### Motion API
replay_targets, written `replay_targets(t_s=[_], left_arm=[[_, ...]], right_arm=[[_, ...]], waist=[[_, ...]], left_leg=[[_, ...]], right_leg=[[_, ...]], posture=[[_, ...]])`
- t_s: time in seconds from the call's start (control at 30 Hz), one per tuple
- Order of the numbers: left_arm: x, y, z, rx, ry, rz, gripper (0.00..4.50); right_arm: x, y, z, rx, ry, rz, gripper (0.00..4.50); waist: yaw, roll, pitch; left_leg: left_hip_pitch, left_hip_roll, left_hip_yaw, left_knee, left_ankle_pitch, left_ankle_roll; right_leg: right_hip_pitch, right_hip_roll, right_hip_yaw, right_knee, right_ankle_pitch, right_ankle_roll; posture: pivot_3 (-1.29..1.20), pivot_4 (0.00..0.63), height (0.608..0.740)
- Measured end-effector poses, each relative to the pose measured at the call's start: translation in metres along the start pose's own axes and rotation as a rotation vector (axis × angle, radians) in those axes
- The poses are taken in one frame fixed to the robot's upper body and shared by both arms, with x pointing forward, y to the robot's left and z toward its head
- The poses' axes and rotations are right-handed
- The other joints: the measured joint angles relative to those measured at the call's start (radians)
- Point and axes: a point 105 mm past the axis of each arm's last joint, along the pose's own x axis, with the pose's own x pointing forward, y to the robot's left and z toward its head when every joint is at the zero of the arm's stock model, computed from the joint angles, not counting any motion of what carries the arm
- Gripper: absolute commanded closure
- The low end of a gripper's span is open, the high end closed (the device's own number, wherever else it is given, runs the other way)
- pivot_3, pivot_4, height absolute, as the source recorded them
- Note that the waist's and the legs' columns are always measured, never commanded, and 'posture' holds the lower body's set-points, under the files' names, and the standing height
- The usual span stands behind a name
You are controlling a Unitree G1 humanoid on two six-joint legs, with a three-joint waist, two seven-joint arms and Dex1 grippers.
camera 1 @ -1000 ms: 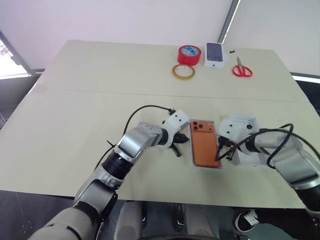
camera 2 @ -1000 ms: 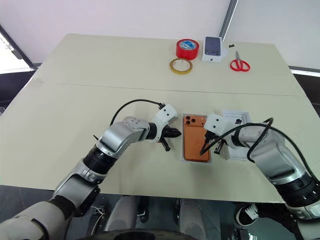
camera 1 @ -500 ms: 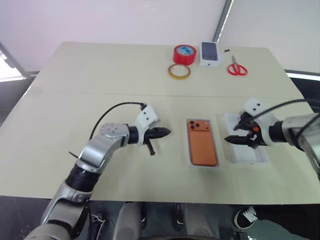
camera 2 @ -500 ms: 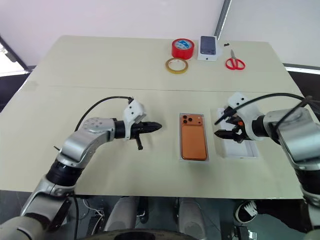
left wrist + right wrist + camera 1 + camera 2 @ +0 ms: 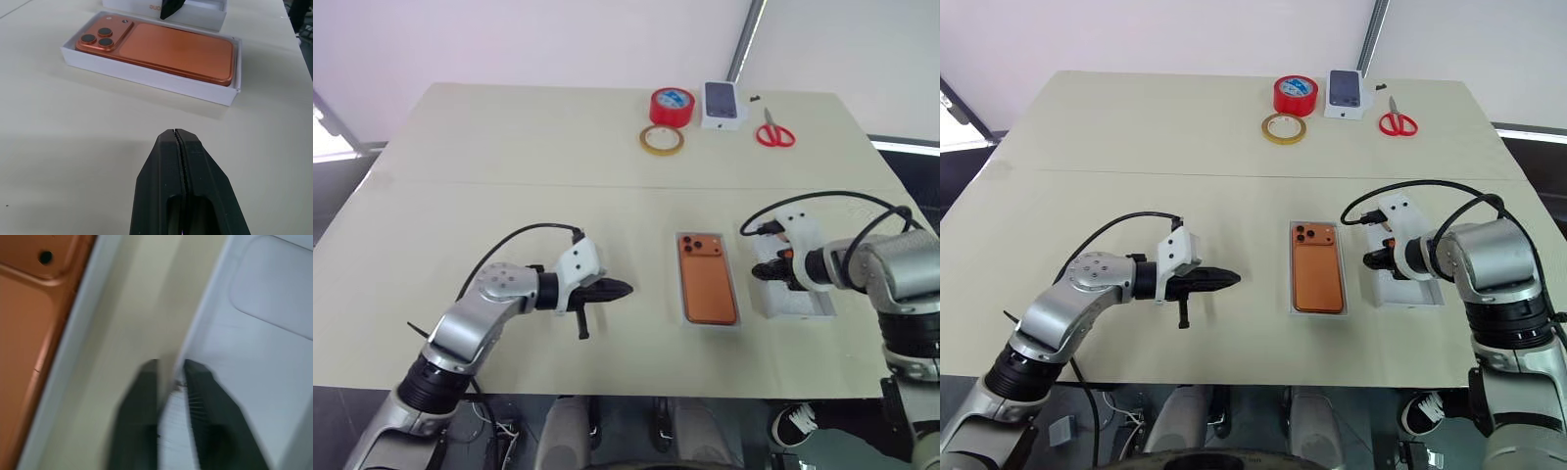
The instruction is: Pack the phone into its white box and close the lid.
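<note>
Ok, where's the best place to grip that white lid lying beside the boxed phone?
Take the lid by its long wall nearest the phone, from above, one finger inside and one outside. It lies open side up, so only the thin upright walls offer a pinch. The right gripper straddles that wall now.

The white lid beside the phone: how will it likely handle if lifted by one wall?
The lid lies hollow side up, thin-walled and empty, so it is probably light. The right gripper pinches just one wall, so the lid may tilt or swing when raised. Its smooth white surface looks somewhat slippery.
</note>
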Motion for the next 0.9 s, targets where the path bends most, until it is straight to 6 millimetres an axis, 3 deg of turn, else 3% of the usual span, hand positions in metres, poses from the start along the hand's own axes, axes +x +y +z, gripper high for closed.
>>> replay_targets(t_s=[0.1, 0.27, 0.33, 0.4, 0.53, 0.63, 0.83, 0.9], left_arm=[[-0.005, 0.005, 0.003, -0.008, -0.024, 0.03, 4.48], [-0.024, 0.026, 0.003, -0.037, -0.057, 0.16, 4.48], [-0.038, 0.038, -0.004, -0.059, -0.049, 0.236, 4.48], [-0.05, 0.048, -0.01, -0.077, -0.041, 0.296, 4.48], [-0.058, 0.058, -0.012, -0.074, -0.042, 0.34, 4.48], [-0.059, 0.066, -0.009, -0.059, -0.047, 0.358, 4.48], [-0.041, 0.064, 0.003, -0.01, -0.072, 0.307, 4.48], [-0.027, 0.059, 0.004, -0.005, -0.076, 0.268, 4.48]], right_arm=[[-0.001, 0.001, 0.008, 0.037, -0.03, 0.016, 4.44], [-0.029, 0.023, 0.065, 0.087, -0.273, 0.185, 4.44], [-0.045, 0.043, 0.085, 0.103, -0.368, 0.352, 4.44], [-0.053, 0.065, 0.092, 0.115, -0.399, 0.531, 4.44], [-0.058, 0.111, 0.085, 0.14, -0.336, 0.832, 4.44], [-0.047, 0.138, 0.068, 0.244, -0.226, 0.983, 4.44], [-0.027, 0.169, 0.057, 0.397, -0.216, 1.034, 4.44], [-0.007, 0.183, 0.04, 0.556, -0.198, 0.938, 4.44]], waist=[[-0.001, 0.0, 0.0], [-0.01, 0.001, 0.001], [-0.011, 0.001, 0.001], [-0.015, 0.001, 0.001], [-0.017, 0.001, 0.001], [-0.019, 0.0, 0.0], [-0.02, 0.0, 0.0], [-0.017, 0.0, 0.0]], left_leg=[[0.0, 0.0, 0.0, 0.0, 0.0, 0.0], [0.0, 0.0, 0.0, 0.0, 0.0, 0.0], [0.001, 0.001, 0.0, 0.0, 0.0, 0.0], [0.001, 0.001, 0.0, 0.0, 0.0, 0.0], [0.001, 0.0, 0.0, 0.0, 0.0, 0.0], [0.001, 0.0, 0.0, 0.0, 0.0, 0.0], [0.001, 0.001, -0.001, 0.0, 0.0, 0.0], [0.001, 0.001, -0.002, 0.0, 0.0, 0.0]], right_leg=[[0.0, 0.0, 0.0, 0.0, 0.0, 0.001], [-0.002, 0.001, 0.0, 0.005, 0.002, 0.005], [-0.002, 0.001, 0.0, 0.006, 0.002, 0.005], [-0.002, 0.001, 0.0, 0.007, 0.002, 0.005], [-0.001, 0.0, 0.0, 0.007, 0.002, 0.005], [-0.001, 0.0, 0.0, 0.007, 0.002, 0.005], [-0.001, 0.002, 0.0, 0.009, 0.002, 0.007], [-0.001, 0.001, 0.0, 0.01, 0.002, 0.009]], posture=[[0.0, 0.15, 0.74], [0.0, 0.15, 0.74], [0.0, 0.15, 0.74], [0.0, 0.15, 0.74], [0.0, 0.15, 0.74], [0.0, 0.15, 0.74], [0.0, 0.15, 0.74], [0.0, 0.15, 0.74]])
